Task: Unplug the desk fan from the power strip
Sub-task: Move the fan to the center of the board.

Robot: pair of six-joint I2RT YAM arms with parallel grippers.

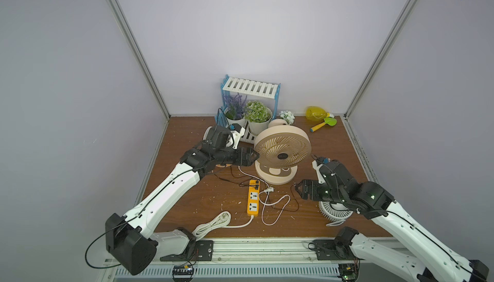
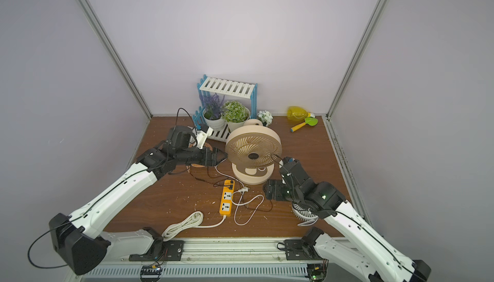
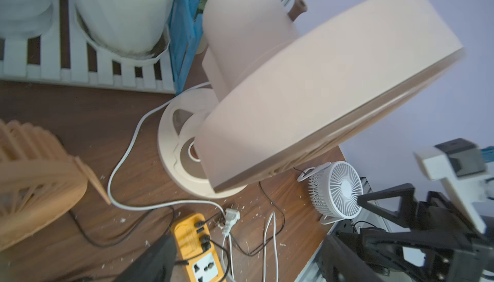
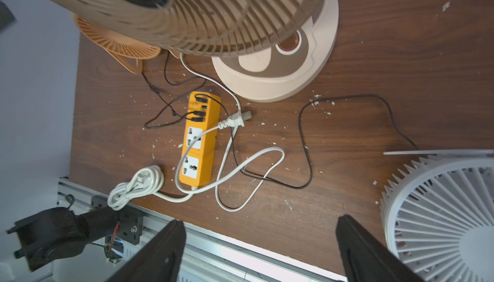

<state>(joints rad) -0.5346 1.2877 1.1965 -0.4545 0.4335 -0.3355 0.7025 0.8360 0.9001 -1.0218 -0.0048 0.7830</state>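
Observation:
The beige desk fan (image 1: pixel 282 155) (image 2: pixel 252 152) stands mid-table on its round base. In front of it lies the orange-yellow power strip (image 1: pixel 253 197) (image 4: pixel 199 144), both white socket faces empty. The fan's white plug (image 1: pixel 270 189) (image 4: pixel 235 121) (image 3: pixel 231 217) lies loose on the wood beside the strip, and its thin white cord loops over the strip. Black plugs sit in the USB ports. My left gripper (image 1: pixel 257 156) (image 3: pixel 248 267) is open at the fan head's left edge. My right gripper (image 1: pixel 297 189) (image 4: pixel 259 254) is open and holds nothing, right of the strip.
A small white fan (image 1: pixel 335 209) (image 4: pixel 441 213) lies under my right arm, a small orange fan (image 4: pixel 117 39) under my left. The strip's coiled thick cord (image 1: pixel 212 223) is at the front edge. Potted plants on a rack (image 1: pixel 251 106), a yellow watering can (image 1: pixel 316 113) and a toy shovel (image 1: pixel 323 124) stand behind.

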